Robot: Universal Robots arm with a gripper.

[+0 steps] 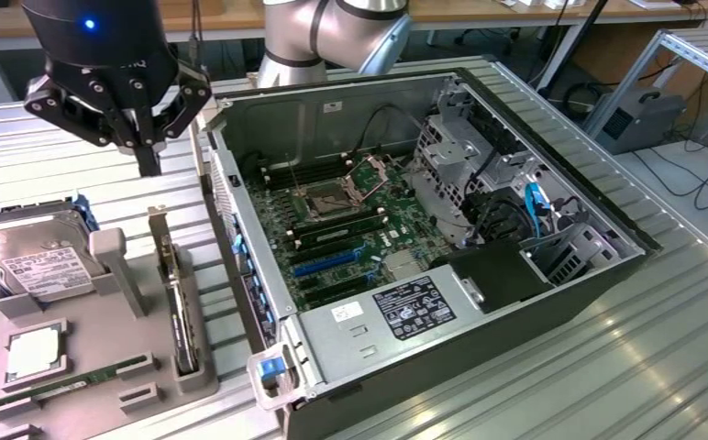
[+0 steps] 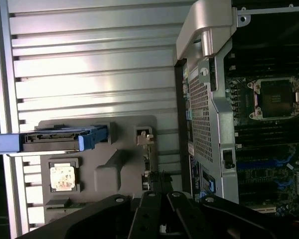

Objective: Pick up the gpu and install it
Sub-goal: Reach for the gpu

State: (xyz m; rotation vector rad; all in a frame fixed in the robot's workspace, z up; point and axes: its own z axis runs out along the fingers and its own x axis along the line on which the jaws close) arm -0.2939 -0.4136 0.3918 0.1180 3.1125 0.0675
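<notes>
End effector (image 1: pixel 149 158) hangs over the ribbed worktop (image 1: pixel 72 156) beside the open computer case (image 1: pixel 452 229), fingers pressed together, gripping nothing. Gpu (image 1: pixel 179 316) stands on edge in a slot of the grey parts holder (image 1: pixel 97 344), untouched, near the hard drive (image 1: pixel 36 266).

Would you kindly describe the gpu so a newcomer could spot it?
On the exterior view's left of the open computer case sits a grey holder tray. The gpu stands on edge in its slot nearest the case: a thin black card with an upright silver bracket, unlike the boxy hard drive.
</notes>
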